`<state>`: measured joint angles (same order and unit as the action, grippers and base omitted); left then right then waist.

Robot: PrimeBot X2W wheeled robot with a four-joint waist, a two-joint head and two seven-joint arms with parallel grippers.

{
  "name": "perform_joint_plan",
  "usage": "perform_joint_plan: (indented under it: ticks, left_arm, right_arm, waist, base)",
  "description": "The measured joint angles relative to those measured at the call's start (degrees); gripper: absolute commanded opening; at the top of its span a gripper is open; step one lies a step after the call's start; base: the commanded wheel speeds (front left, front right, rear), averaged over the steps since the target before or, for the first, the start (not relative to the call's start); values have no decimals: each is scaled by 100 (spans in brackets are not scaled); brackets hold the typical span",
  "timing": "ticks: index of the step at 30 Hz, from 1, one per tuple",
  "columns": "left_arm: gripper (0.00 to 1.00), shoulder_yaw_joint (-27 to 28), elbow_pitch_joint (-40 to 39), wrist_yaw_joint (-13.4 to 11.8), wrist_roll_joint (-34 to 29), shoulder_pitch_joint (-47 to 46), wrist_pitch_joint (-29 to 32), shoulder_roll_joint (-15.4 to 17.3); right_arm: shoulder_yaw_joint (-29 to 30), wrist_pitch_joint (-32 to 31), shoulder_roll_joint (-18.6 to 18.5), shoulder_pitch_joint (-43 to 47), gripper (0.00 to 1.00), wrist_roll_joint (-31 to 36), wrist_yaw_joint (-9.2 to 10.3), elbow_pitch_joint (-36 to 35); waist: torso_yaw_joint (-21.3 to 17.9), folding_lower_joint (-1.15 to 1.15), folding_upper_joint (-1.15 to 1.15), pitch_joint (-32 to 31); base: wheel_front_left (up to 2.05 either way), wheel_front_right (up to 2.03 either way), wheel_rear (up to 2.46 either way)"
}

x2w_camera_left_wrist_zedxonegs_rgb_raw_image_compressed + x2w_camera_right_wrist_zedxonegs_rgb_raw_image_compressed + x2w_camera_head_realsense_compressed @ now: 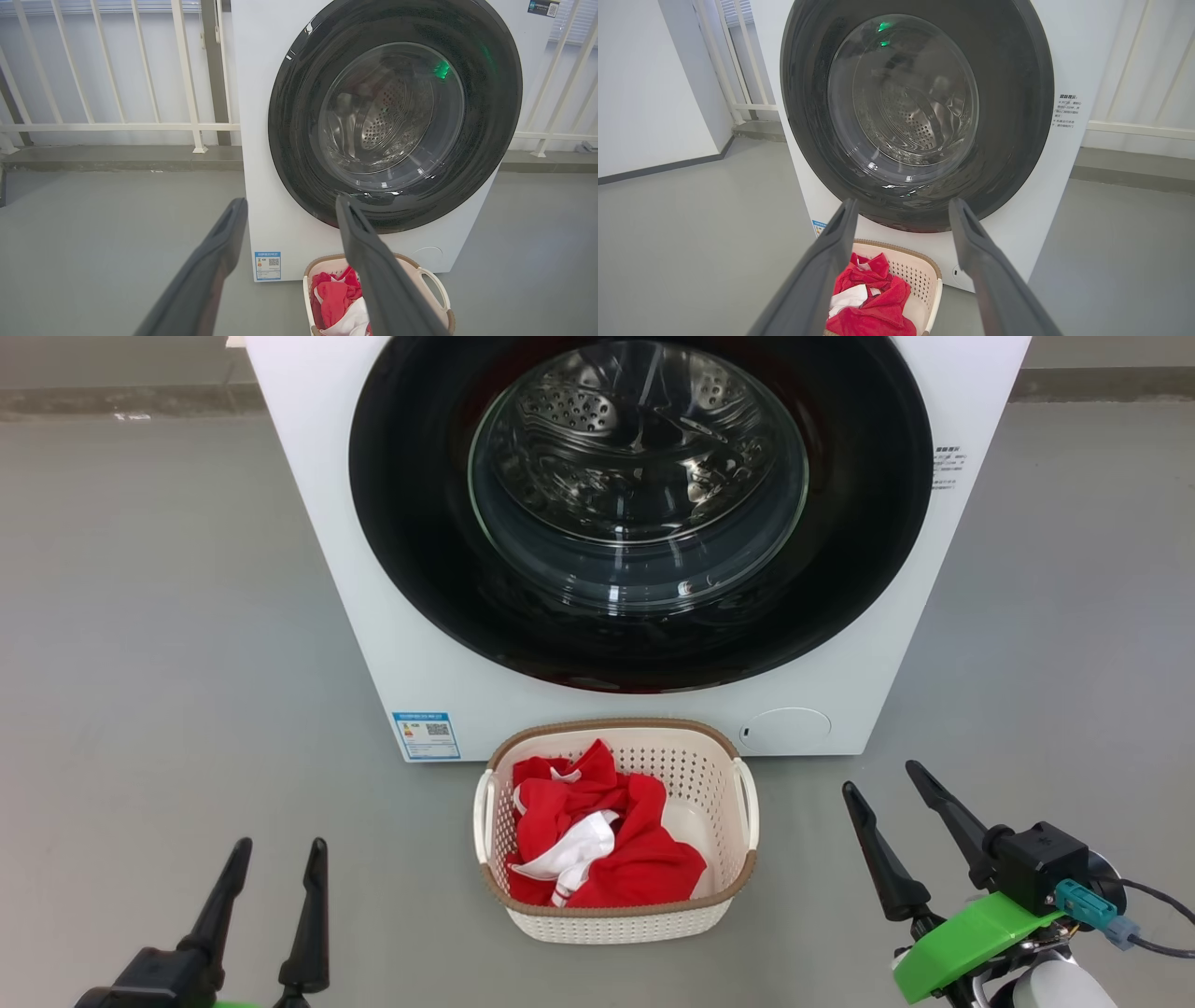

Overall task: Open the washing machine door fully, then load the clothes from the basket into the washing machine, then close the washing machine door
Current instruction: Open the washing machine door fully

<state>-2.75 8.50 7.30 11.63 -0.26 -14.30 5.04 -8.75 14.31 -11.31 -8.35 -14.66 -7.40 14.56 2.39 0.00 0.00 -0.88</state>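
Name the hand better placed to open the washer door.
Right, tentatively: the right hand, open and empty, sits nearer the washing machine door than the left hand. I cannot tell which side the handle is on.

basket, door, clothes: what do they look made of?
Basket: looks like moulded cream plastic, matte, rows of punched holes; brown rim only imitates weave, probably plastic too. Washing machine door: glossy black ring, plastic or glass, unclear; clear bulging centre reads as glass by its sharp reflections. Clothes: soft red fabric, white trim, matte, crumpled folds.
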Motion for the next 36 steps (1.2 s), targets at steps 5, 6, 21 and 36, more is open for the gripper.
perform_joint_plan:
  ticks: [5, 6, 21, 36]
  left_arm:
    - [100, 1, 1, 0, 0, -1, 0, 1]
    - [100, 2, 1, 0, 0, -1, 0, 2]
    - [100, 53, 83, 0, -190, -1, 0, 44]
    - [100, 49, 49, 0, -145, -2, 0, -10]
  right_arm:
    - [3, 0, 1, 0, 100, -1, 0, -1]
    - [4, 0, 1, 0, 100, -1, 0, -3]
    - [18, 0, 33, -1, 100, 0, 0, -11]
    - [51, 0, 26, -1, 100, 0, 0, -11]
  waist:
    - [6, 0, 0, 8]
    - [6, 0, 0, 10]
    - [-5, 0, 0, 5]
    - [-39, 0, 0, 44]
  base:
    - [0, 0, 0]
    - [0, 0, 0]
    - [43, 43, -85]
    - [104, 104, -209]
